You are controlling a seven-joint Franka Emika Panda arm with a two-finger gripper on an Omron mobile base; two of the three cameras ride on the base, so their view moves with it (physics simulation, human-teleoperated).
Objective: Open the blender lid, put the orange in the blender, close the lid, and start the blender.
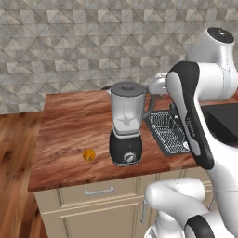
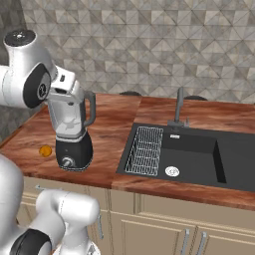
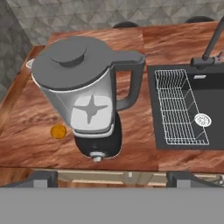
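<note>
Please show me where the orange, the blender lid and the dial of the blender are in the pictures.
orange [image 1: 89, 155]: left base view, middle of the fruit.
blender lid [image 3: 68, 56]: hand view, raised centre knob.
dial [image 1: 129, 157]: left base view, face of the silver knob on the black base.

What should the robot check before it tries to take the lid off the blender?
1. Blender lid on the jar, knob showing: ok.
2. Blender upright on the counter: ok.
3. Orange lying apart from the blender's base, easy to reach afterwards: ok.
4. Gripper touching the lid: not ok, it hangs back from it.
5. Gripper open enough for the knob: cannot tell.
</note>
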